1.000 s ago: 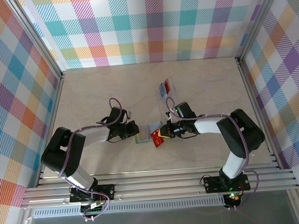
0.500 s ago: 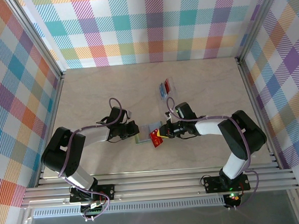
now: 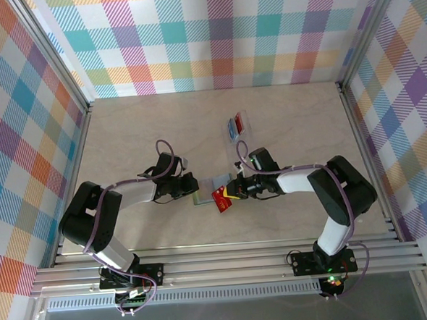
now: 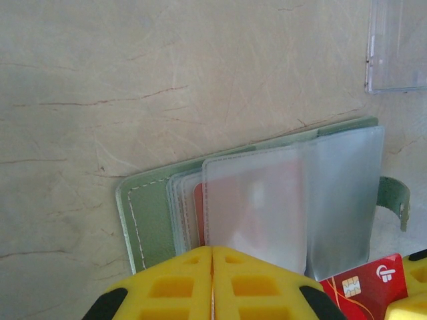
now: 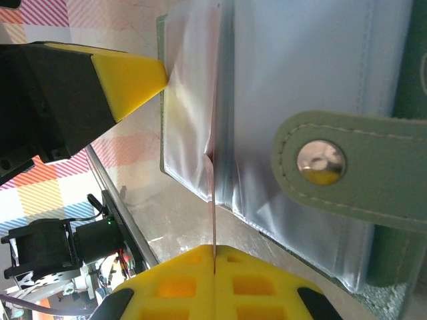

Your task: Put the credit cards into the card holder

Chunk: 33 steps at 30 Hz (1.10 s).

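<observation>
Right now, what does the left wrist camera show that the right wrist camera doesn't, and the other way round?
Left wrist: the red card with its printed face and chip towards the camera, a corner of the clear tray, and the left gripper shut on the card holder. Right wrist: the metal stud on the strap, and the right gripper pinching that card edge-on. Both: the open holder's clear sleeves.

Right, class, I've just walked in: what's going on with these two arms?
The left claw pinches a clear sleeve of the open green card holder on the table. The right claw grips a red card, its edge against the sleeves. More cards sit in a clear tray farther back.
</observation>
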Motion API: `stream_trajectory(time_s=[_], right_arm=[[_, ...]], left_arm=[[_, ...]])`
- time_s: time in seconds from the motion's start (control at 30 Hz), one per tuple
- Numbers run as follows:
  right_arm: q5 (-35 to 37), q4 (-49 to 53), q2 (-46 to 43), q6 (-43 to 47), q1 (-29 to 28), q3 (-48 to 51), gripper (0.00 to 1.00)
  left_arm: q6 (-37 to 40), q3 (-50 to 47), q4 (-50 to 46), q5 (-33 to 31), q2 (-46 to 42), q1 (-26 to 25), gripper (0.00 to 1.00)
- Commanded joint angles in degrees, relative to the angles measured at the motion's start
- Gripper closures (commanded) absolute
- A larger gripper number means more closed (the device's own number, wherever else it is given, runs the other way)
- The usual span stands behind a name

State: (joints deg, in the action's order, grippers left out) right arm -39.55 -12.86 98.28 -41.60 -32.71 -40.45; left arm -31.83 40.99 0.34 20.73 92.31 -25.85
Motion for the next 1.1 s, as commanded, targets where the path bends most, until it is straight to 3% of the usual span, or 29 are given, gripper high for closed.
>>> stream_trajectory(time_s=[0.0,1.07], right_arm=[[-0.8,-0.4,0.4,-0.3,-0.3,-0.2,1.00],[1.1,2.1,-1.9,0.7,-1.0,1.2,1.00]], left_arm=[[1.5,0.1,-3.4,-2.1,1.0,-0.4,0.91],[1.6,0.3,-3.4,-2.3,1.1,-0.5,0.92]])
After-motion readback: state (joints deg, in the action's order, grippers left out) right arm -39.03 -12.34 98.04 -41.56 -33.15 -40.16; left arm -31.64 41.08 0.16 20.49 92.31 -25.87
